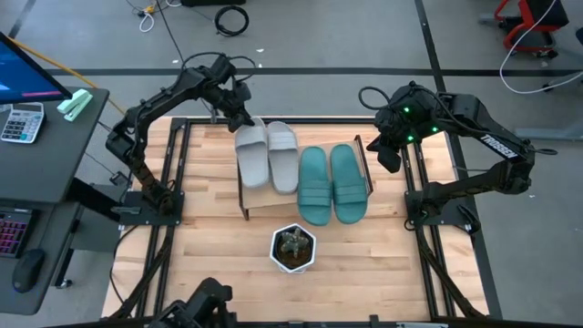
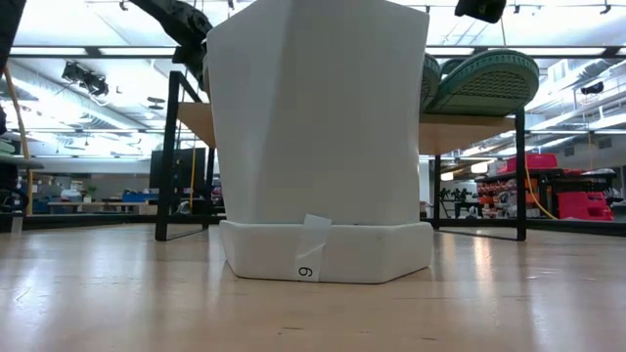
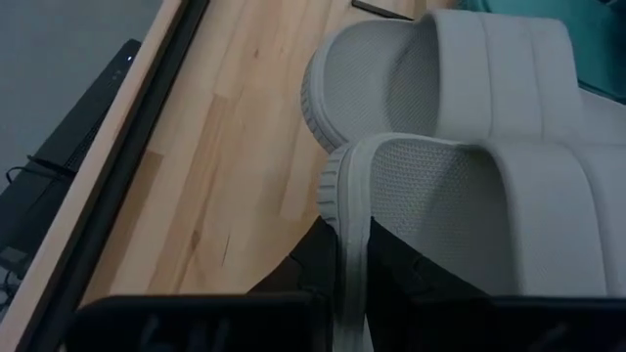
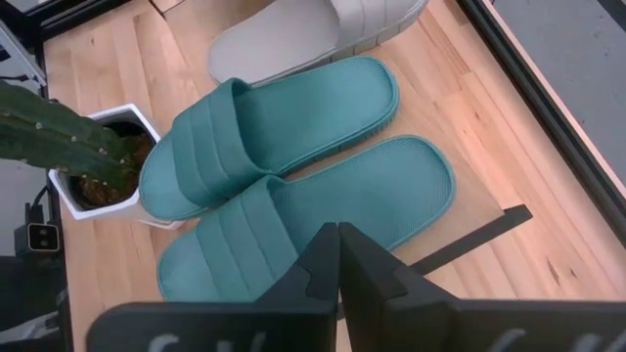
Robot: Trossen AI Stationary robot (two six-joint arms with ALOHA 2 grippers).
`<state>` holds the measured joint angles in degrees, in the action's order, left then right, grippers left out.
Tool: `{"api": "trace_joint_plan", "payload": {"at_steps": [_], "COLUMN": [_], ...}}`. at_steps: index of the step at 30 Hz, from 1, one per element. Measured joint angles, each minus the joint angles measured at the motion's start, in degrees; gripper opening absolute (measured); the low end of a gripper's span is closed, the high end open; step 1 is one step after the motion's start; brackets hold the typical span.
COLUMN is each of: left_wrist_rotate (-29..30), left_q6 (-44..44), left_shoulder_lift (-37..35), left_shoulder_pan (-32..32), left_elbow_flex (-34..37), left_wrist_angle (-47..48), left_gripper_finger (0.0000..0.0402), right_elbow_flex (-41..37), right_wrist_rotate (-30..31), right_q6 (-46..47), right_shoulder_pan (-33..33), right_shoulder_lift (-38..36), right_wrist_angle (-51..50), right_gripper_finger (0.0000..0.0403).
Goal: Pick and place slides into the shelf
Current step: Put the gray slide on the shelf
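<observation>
Slides (image 1: 301, 170) all lay on the shelf (image 1: 250, 205); left hand (image 3: 342, 293) was clamped on a grey slide's (image 1: 251, 155) toe rim, right hand (image 4: 337, 264) together beside the teal pair (image 4: 293, 186); best to release gently, lift straight

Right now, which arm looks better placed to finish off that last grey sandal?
The left. Its gripper is clamped on the toe rim of the grey sandal on the shelf, so it need only let go. The right gripper, jaws shut and empty, hangs beside the teal pair.
</observation>
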<state>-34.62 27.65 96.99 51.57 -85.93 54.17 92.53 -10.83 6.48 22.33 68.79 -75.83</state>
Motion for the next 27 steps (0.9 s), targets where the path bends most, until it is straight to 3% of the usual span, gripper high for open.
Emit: {"api": "trace_joint_plan", "payload": {"at_steps": [27], "left_wrist_rotate": [3.02], "left_q6": [1.57], "left_shoulder_lift": [-4.01], "left_shoulder_pan": [-0.17], "left_elbow_flex": [0.11], "left_wrist_angle": [7.19], "left_gripper_finger": [0.0032], "right_elbow_flex": [0.0], "right_wrist_rotate": [0.33], "right_q6": [-0.37], "right_shoulder_pan": [0.0], "right_shoulder_lift": [0.0], "right_wrist_angle": [0.06], "right_gripper_finger": [0.0011]}}
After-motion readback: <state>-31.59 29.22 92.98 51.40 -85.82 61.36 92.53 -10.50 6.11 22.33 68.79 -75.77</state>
